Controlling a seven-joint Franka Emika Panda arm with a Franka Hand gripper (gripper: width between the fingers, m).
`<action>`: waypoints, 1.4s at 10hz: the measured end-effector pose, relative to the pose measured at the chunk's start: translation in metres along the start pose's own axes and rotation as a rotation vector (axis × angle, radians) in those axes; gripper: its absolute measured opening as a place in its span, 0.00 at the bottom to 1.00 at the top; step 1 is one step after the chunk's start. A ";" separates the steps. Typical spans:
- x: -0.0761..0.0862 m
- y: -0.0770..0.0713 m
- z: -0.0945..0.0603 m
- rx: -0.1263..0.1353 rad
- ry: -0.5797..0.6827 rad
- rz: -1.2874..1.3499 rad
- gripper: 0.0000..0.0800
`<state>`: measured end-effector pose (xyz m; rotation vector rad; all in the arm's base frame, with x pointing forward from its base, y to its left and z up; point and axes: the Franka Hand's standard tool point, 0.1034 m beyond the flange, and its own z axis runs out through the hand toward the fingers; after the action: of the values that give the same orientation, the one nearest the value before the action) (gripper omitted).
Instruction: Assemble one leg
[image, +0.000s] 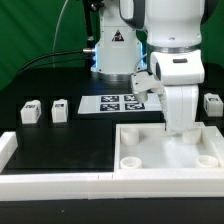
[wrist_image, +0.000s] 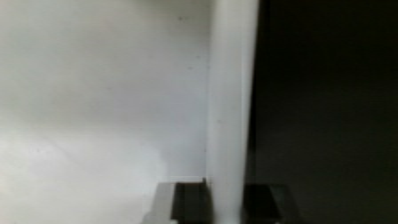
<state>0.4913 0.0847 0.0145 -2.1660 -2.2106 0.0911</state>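
Progress looks about midway. The gripper (wrist_image: 226, 206) seems clamped on the leg (wrist_image: 231, 100), a white post running up between its dark fingers (wrist_image: 185, 205). It hangs low over a far corner of the big white top (image: 140, 150). Whether the leg is seated there, I cannot tell. A spare leg (image: 30, 112) waits untouched at the exterior view's left.

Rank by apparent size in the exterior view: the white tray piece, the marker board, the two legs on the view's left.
1. White tray piece.
2. Marker board.
3. The far-left leg and the leg beside it look alike, so unranked.
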 end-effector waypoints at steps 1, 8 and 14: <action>0.000 0.000 0.000 0.006 -0.002 0.008 0.08; 0.000 -0.003 0.002 0.004 0.000 0.036 0.71; -0.001 -0.005 -0.018 -0.008 -0.014 0.038 0.81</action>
<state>0.4876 0.0841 0.0332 -2.2181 -2.1815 0.0985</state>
